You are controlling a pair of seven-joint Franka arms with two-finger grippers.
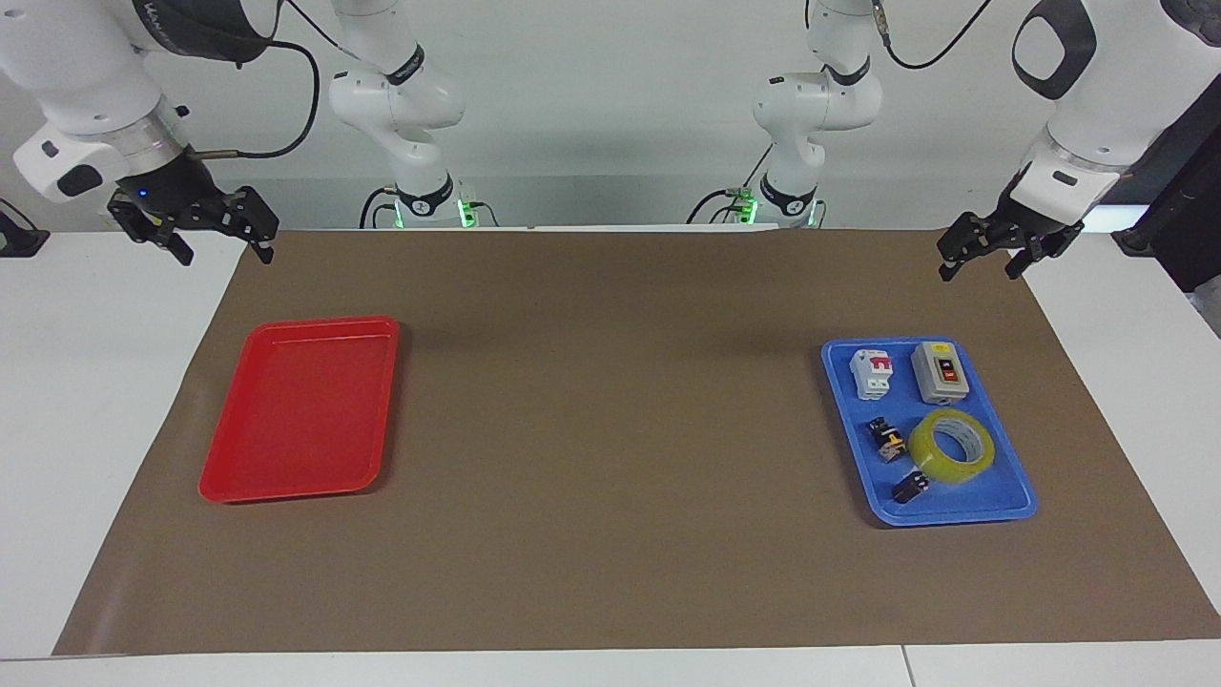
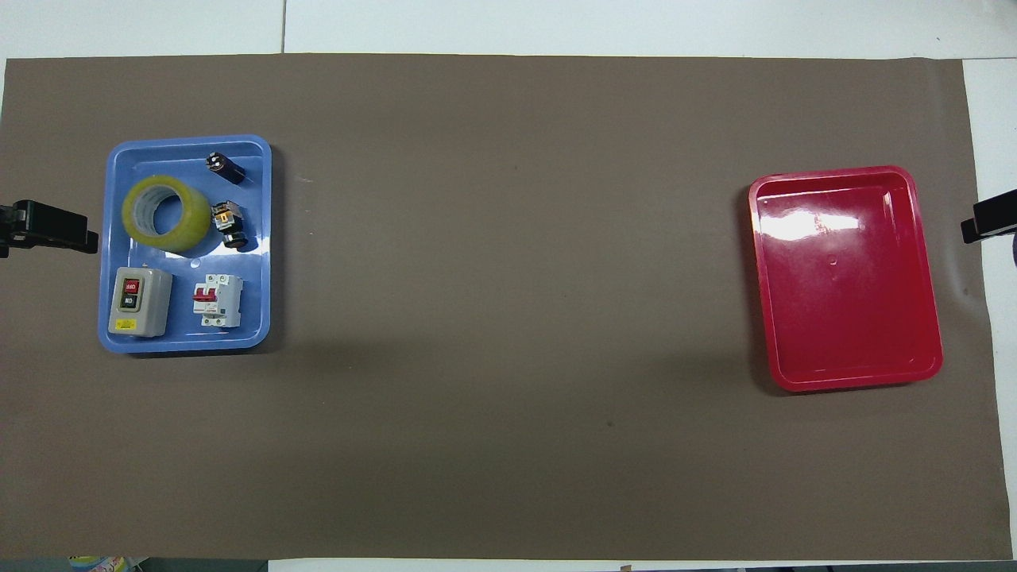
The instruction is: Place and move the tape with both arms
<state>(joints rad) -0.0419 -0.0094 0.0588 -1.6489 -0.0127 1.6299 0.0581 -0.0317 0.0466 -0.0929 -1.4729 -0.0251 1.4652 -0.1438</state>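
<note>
The yellow tape point(image 1: 927, 456) point(image 2: 195, 227) lies flat in the blue tray point(image 1: 954, 518) point(image 2: 183, 344), in the tray's half farther from the robots, toward the left arm's end of the table. My left gripper point(image 1: 978, 268) hangs open and empty over the brown mat's edge, at the robots' side of the blue tray and clear of it. My right gripper point(image 1: 224, 252) hangs open and empty over the mat's corner at the right arm's end, at the robots' side of the red tray point(image 1: 296, 410) point(image 2: 846, 286).
The blue tray also holds a white circuit breaker point(image 1: 872, 372), a grey switch box point(image 1: 940, 373) and two small black-yellow parts point(image 1: 888, 439) beside the tape. The red tray has nothing in it. A brown mat point(image 1: 610, 429) covers the table between the trays.
</note>
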